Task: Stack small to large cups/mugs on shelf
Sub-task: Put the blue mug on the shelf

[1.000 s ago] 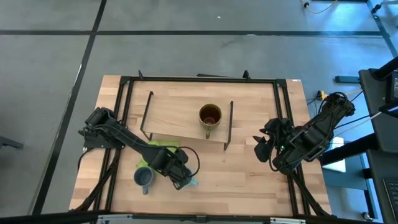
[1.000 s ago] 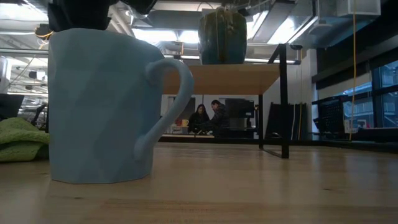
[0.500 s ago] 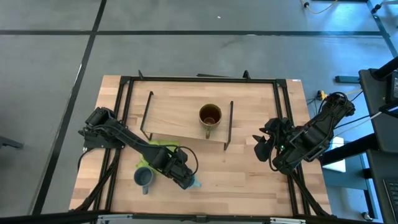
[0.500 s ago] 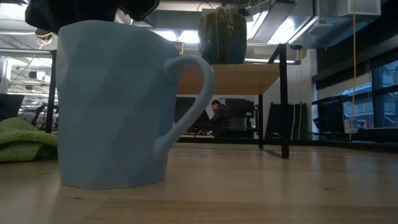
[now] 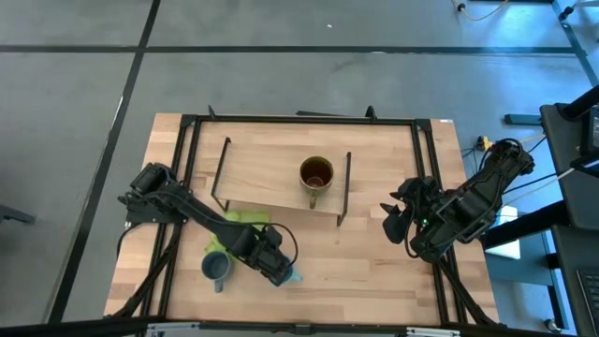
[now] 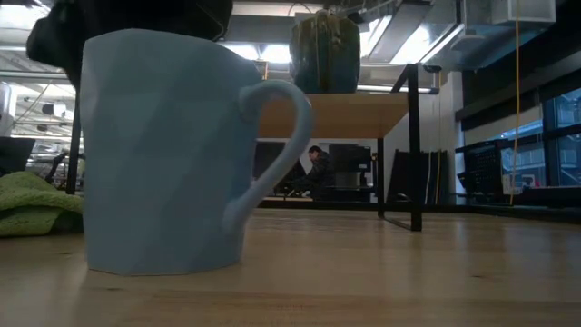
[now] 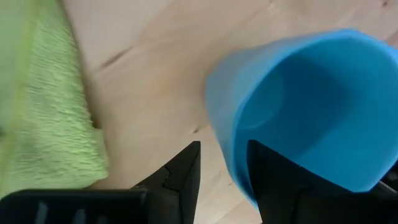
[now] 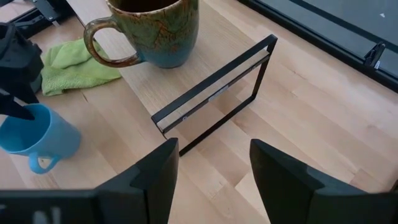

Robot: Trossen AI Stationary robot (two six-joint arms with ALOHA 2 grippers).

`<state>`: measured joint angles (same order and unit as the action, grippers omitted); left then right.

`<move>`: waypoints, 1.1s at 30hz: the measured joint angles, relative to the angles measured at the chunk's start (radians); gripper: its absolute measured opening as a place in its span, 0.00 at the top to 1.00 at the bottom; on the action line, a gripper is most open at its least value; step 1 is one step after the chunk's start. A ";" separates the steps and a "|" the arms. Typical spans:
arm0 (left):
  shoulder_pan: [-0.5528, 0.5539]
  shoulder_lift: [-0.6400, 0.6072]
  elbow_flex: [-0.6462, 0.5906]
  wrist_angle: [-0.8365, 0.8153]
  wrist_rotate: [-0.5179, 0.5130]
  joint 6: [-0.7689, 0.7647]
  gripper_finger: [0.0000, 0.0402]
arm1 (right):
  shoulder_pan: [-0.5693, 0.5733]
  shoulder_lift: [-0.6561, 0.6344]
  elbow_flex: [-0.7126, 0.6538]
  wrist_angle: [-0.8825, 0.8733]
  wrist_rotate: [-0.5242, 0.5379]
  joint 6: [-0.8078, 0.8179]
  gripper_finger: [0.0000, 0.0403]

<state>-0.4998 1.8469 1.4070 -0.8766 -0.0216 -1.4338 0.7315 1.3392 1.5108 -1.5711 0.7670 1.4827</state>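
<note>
1. Grey concrete floor with dark seams surrounds the light-wood worktop (image 5: 374, 271), which carries a black frame around its edge
2. On the worktop stands the shelf (image 5: 271, 173), a low light-wood board on thin black rod legs; the olive-brown mug (image 5: 315, 175) sits upright on top of it, handle toward the near edge, dark inside showing
3. Near the front edge, the bright light-blue mug (image 6: 163, 154) stands upright on the worktop, filling the low view with its handle to that picture's right; from above only a sliver of it shows beside the left arm
4. Left end effector (image 7: 224, 165) is at this mug's rim, its fingers spread with one outside the wall and one just inside the opening; whether they press the wall cannot be told
5. Just beside it, toward the left edge, the small grey-blue mug (image 5: 216, 268) stands upright on the worktop
6. Between these mugs and the shelf lies a lime-green cloth (image 5: 245, 218), partly under the left arm
7. Right end effector (image 8: 214, 165) hovers off the shelf's right end, fingers wide and holding nothing
8. Far behind, in the low view, a person (image 6: 318, 168) sits in the room
</note>
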 joint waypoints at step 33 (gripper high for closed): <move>0.064 -0.010 -0.010 0.015 -0.062 0.862 0.96 | -0.048 0.000 0.000 0.000 0.000 0.042 0.50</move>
<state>-0.4362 1.8370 1.3968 -0.8619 -0.0840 -0.5715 0.6832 1.3392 1.5108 -1.5711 0.7670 1.5243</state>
